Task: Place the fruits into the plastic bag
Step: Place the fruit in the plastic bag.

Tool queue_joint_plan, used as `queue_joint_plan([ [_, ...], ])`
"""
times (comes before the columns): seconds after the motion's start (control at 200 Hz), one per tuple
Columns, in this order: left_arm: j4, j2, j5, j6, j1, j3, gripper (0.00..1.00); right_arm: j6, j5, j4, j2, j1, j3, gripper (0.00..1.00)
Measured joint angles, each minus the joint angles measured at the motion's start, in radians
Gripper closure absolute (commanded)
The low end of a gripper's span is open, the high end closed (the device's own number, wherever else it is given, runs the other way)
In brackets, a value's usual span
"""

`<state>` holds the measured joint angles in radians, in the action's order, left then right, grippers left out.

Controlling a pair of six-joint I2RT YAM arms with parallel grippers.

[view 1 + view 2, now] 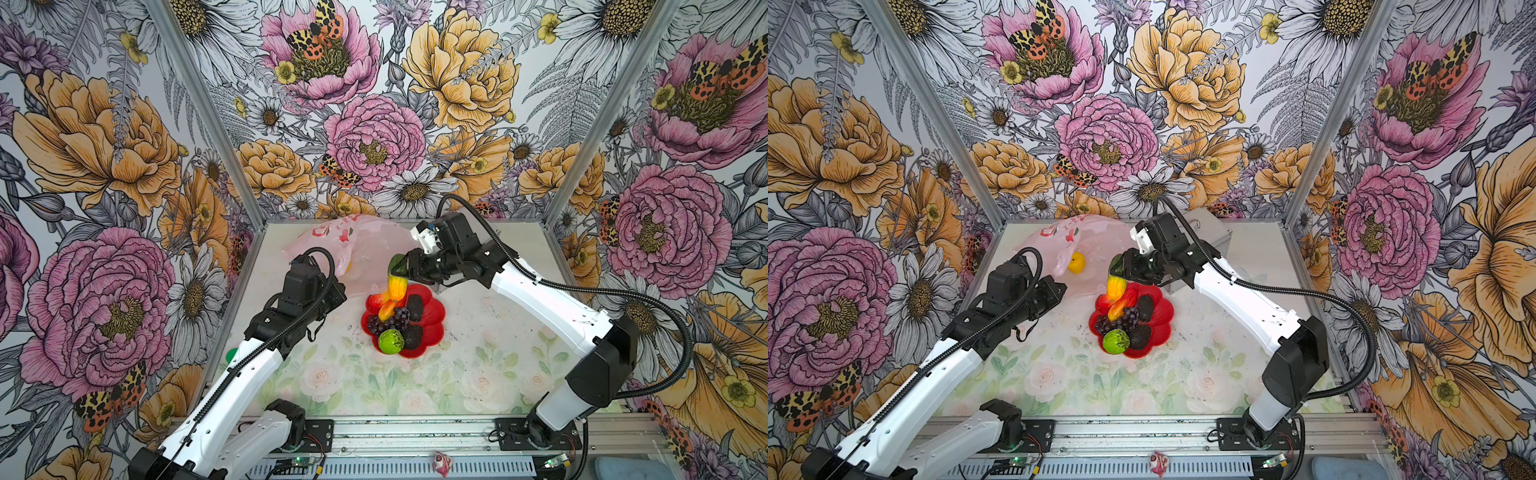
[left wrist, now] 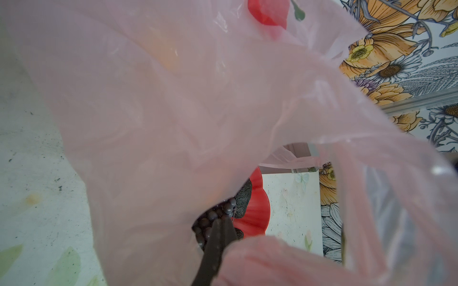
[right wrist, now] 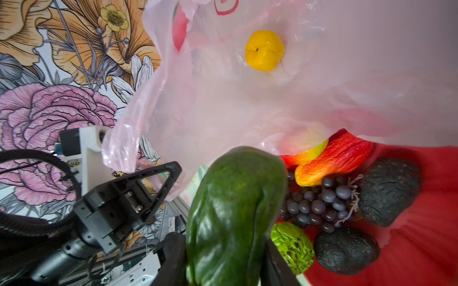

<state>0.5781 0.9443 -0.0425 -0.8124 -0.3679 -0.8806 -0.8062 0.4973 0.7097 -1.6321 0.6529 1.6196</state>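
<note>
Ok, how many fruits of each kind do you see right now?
Lemon, inside the plastic bag: 1
Lime: 1
Long green-orange fruit: 1
Mangoes: 2
Grape bunch: 1
Avocados: 2
Total: 8

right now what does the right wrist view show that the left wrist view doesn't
Only the right wrist view clearly shows the yellow toy lemon lying inside the translucent pale-pink plastic bag, the green-orange long toy fruit gripped in the right hand, the green toy lime and two red-yellow toy mangoes.
Only the left wrist view shows a broad stretch of pale floral table top.
Both show that bag pinched by the shut left hand, the red flower-shaped dish, the purple grape bunch and a dark avocado.
</note>
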Motion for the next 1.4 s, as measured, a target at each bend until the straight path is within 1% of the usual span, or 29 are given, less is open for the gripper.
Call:
queue_joint_plan([
  [0.12, 0.000, 0.000, 0.000, 0.000, 0.000, 0.000, 1.00, -0.031, 0.018, -0.027, -0.019, 0.000, 0.039, 0.58],
  [0.29, 0.000, -0.004, 0.000, 0.000, 0.000, 0.000, 1.00, -0.074, 0.033, -0.075, -0.051, 0.000, 0.046, 0.58],
  [0.57, 0.000, -0.011, 0.000, -0.002, -0.007, 0.000, 1.00, -0.148, 0.029, -0.143, -0.186, 0.000, 0.084, 0.58],
  [0.741, 0.000, -0.011, 0.001, -0.012, -0.023, 0.000, 1.00, -0.182, -0.006, -0.158, -0.291, 0.000, 0.164, 0.58],
  [0.916, -0.001, -0.011, 0.001, -0.025, -0.035, 0.000, 1.00, -0.223, -0.048, -0.189, -0.365, 0.001, 0.225, 0.58],
  [1.396, -0.005, 0.003, 0.002, -0.031, -0.049, 0.000, 1.00, -0.373, -0.200, -0.335, -0.504, 0.009, 0.231, 0.57],
])
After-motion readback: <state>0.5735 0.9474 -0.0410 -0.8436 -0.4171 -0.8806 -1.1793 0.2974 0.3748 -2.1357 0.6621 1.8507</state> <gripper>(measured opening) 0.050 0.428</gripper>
